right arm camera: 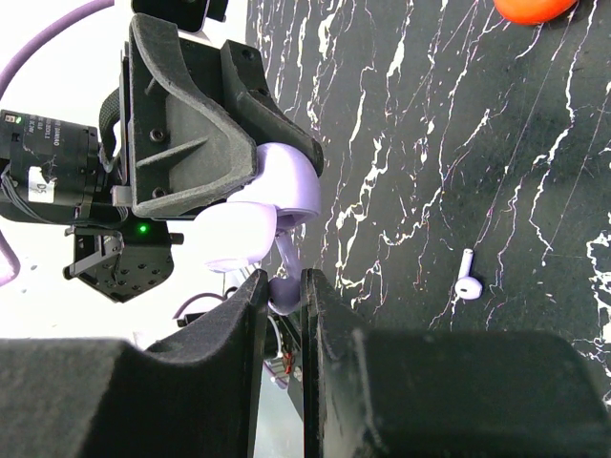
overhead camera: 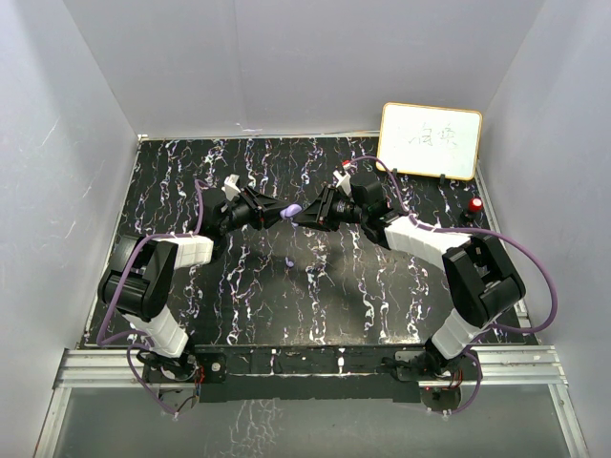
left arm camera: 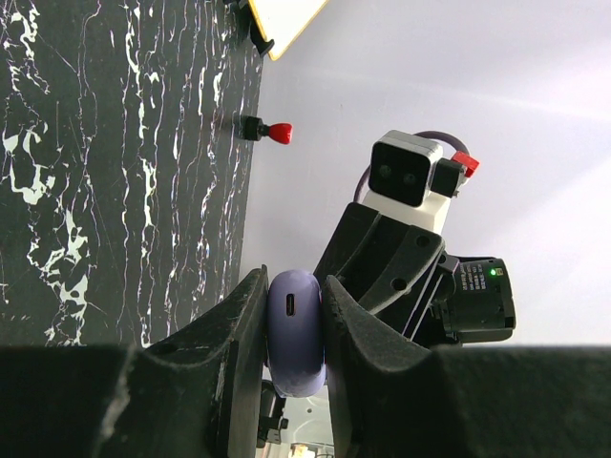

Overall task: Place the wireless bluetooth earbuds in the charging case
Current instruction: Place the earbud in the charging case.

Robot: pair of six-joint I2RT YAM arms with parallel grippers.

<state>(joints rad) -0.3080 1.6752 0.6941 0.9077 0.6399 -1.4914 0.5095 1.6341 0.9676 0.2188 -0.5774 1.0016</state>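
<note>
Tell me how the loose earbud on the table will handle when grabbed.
The earbud looks tiny and smooth, so it is probably light and prone to skid on the table. Its bulb-and-stem shape likely pivots rather than rolls.

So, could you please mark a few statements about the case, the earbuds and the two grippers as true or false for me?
1. The left gripper is shut on the purple case. True.
2. The purple case rests on the table. False: it is held up in the air, off the table.
3. A loose earbud lies on the table. True.
4. The right gripper is wide open and empty. False: it pinches a small purple earbud right by the case.
5. The whiteboard stands at the far left corner. False: it stands at the far right.
</note>
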